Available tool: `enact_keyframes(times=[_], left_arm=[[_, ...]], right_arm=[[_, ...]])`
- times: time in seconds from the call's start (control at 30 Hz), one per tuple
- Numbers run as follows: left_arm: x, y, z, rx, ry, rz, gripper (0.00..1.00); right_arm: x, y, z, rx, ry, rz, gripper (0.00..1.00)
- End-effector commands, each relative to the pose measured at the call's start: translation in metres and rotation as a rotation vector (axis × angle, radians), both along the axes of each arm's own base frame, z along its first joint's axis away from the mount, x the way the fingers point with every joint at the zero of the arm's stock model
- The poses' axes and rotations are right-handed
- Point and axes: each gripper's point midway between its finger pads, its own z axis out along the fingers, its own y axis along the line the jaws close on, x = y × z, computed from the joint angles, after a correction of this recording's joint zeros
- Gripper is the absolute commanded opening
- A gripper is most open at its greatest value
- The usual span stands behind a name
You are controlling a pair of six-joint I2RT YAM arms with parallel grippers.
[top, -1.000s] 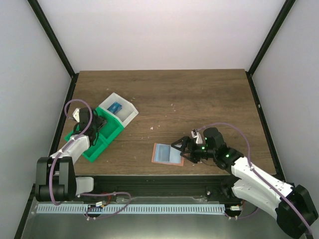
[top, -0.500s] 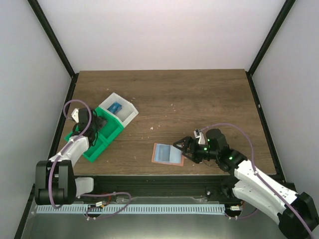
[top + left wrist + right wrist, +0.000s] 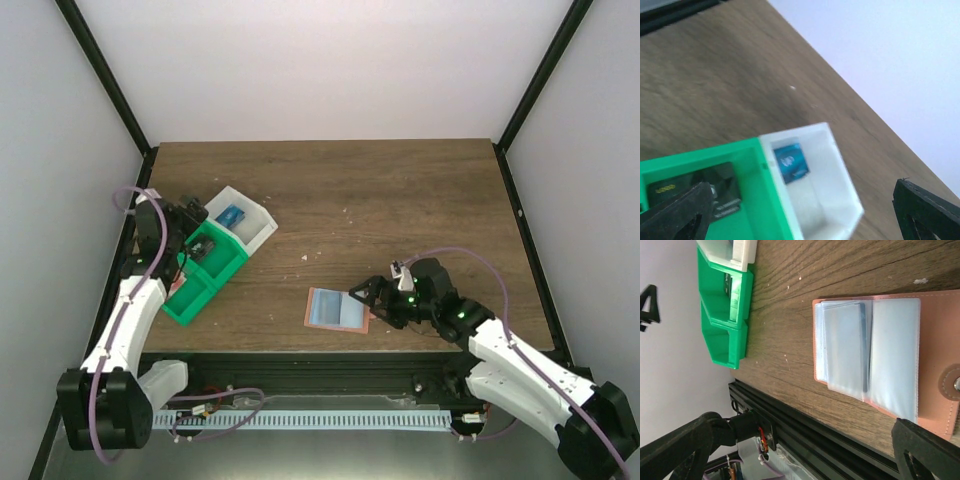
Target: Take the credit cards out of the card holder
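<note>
The left wrist view shows a dark card point(image 3: 720, 192) in the green tray point(image 3: 700, 157), visible from above beside the left gripper point(image 3: 801, 186), which is spread wide and empty. A blue card point(image 3: 790, 162) lies in the adjoining white tray point(image 3: 840, 192). The right wrist view shows the card holder point(image 3: 892, 355) lying open by the table's point(image 3: 400, 200) near edge, and the right gripper point(image 3: 366, 300), wide open and empty, hangs just right of it.

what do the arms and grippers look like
The left arm and right arm have white shells with black joints. The left gripper and right gripper are black, two-fingered. A purple cable loops along each arm; small green lights glow near the right wrist.
</note>
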Motion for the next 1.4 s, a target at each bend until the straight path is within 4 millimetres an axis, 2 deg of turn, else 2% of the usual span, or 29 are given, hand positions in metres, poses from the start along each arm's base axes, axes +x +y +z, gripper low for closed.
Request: enact_keyframes(times=[0.0, 0.13, 0.2, 0.37, 0.5, 0.73, 1.0, 1.23, 1.37], left_arm=[[-0.01, -0.041, 0.014, -0.018, 0.029, -0.271, 1.0], [-0.025, -0.084, 0.017, -0.071, -0.001, -0.506, 0.96], [-0.036, -0.104, 0.022, -0.076, -0.024, -0.597, 0.93], [-0.07, -0.16, 0.01, -0.125, 0.011, -0.829, 0.87], [-0.094, -0.192, 0.002, -0.179, 0.024, -0.957, 0.83], [-0.123, -0.232, -0.013, -0.267, 0.037, -1.087, 0.79], [-0.144, -0.257, -0.039, -0.321, 0.081, -1.153, 0.76], [-0.153, -0.259, -0.057, -0.359, 0.119, -1.146, 0.71], [-0.155, -0.258, -0.064, -0.372, 0.137, -1.136, 0.68]], right_arm=[[0.011, 0.001, 0.016, -0.018, -0.085, 0.012, 0.98], [0.014, 0.005, 0.017, -0.022, -0.115, 0.037, 0.87], [0.016, 0.011, 0.023, -0.006, -0.137, 0.064, 0.78], [0.026, 0.018, 0.03, 0.008, -0.178, 0.067, 0.52], [0.038, 0.019, 0.022, -0.042, -0.165, 0.043, 0.47], [0.045, 0.035, -0.001, -0.136, -0.139, 0.057, 0.43], [0.042, 0.053, -0.052, -0.297, -0.071, 0.109, 0.38], [0.043, 0.067, -0.078, -0.389, -0.045, 0.149, 0.35], [0.045, 0.065, -0.094, -0.465, -0.035, 0.152, 0.34]])
